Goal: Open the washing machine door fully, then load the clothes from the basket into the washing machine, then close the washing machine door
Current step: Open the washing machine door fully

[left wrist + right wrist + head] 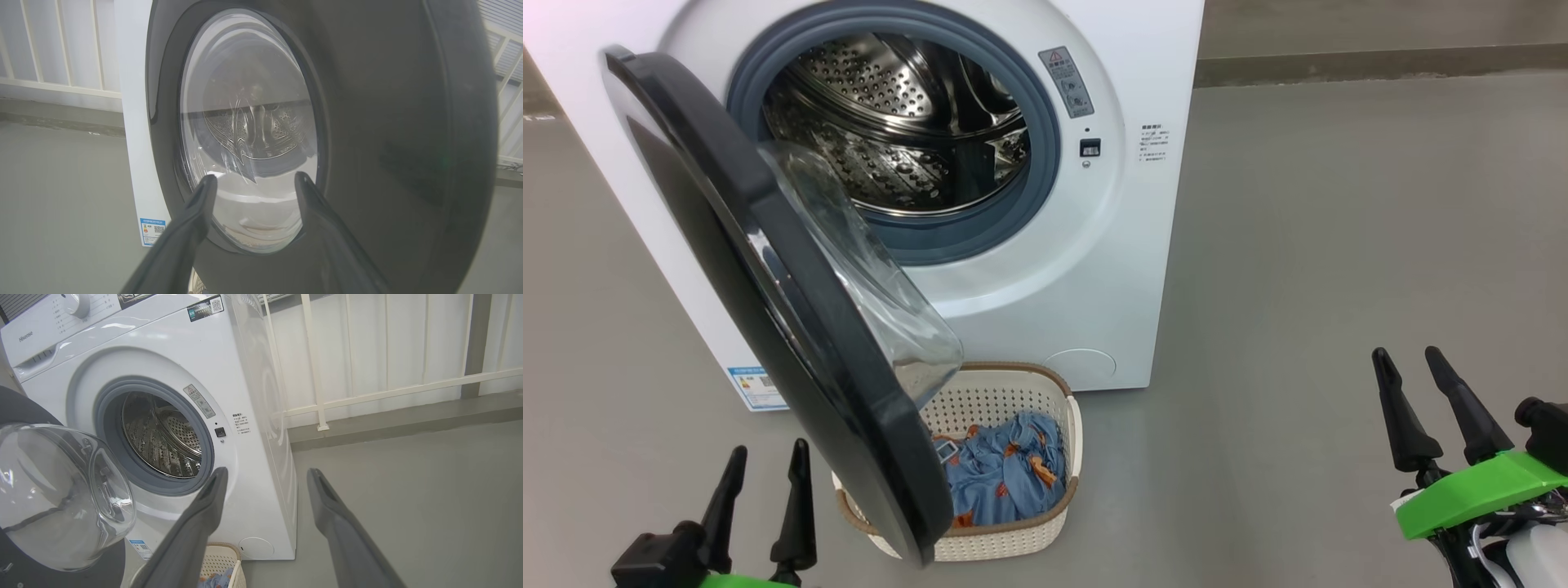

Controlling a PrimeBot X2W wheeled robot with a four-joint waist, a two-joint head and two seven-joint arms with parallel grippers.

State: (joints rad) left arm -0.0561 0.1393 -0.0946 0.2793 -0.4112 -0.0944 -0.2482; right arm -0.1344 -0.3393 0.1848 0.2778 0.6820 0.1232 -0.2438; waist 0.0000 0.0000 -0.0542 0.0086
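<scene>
Left gripper [770, 447] jaws wide apart, empty, near the washing machine door [719, 245]; right gripper [1405, 353] jaws likewise

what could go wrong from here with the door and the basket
1. The large round glossy black door is only part open and overhangs the small cream perforated plastic basket, so reaching for the light-blue printed clothes may knock it.
2. The open left gripper faces the door's outer side; a push from there might swing it shut, not open.
</scene>
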